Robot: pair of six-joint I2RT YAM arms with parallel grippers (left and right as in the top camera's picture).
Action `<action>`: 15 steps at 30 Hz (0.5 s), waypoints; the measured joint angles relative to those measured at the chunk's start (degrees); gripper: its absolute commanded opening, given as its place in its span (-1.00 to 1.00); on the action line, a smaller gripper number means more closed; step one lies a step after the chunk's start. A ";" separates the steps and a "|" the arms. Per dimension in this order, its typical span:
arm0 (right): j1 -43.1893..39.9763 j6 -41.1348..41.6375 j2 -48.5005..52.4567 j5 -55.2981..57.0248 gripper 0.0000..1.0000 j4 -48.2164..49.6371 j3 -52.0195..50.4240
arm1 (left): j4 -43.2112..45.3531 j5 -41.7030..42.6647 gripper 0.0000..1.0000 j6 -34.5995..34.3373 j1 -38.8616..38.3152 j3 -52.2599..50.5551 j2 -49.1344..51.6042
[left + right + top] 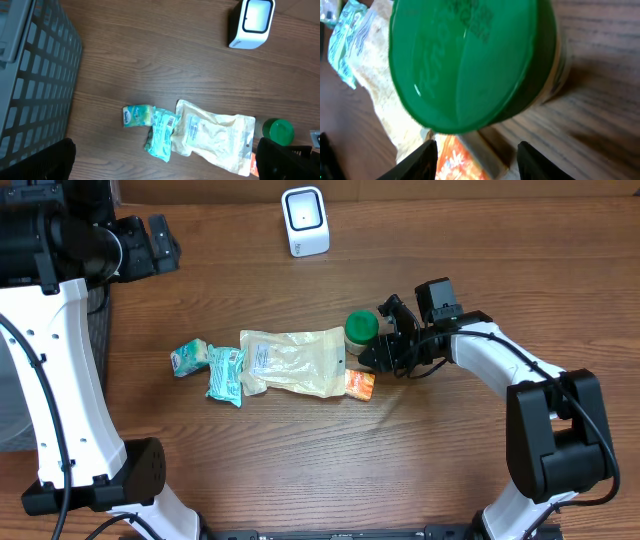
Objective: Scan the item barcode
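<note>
The green-lidded jar (361, 328) could be tipped if closed on off-centre, its round plastic wall being smooth. It stands on the wooden surface (450, 470), just right of the crinkled pouch (293, 362). The right gripper (385, 352) is held half open beside it, nothing gripped. The left gripper (162, 157) is spread wide, empty.

Bright even light; glare on blurred green lid (465, 60)

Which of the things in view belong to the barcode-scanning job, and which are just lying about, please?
Job: white scanner, orange packet, right end effector beside it.
Lying about: cream pouch, two teal packets, green-lidded jar, grey basket.
</note>
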 measured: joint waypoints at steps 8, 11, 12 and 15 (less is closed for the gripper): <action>1.77 -0.17 0.00 0.50 -0.21 2.54 -4.28 | 0.00 0.00 0.99 0.00 0.00 0.00 0.00; 1.75 -0.24 0.00 0.72 -0.28 2.84 -6.14 | 0.00 0.00 1.00 0.00 0.00 0.00 0.00; 1.73 -0.22 0.00 0.74 -0.33 2.93 -6.36 | 0.00 0.00 0.99 0.00 0.00 0.00 0.00; 1.68 -0.22 0.00 0.76 -0.50 2.75 -6.58 | 0.00 0.00 0.99 0.00 0.00 0.00 0.00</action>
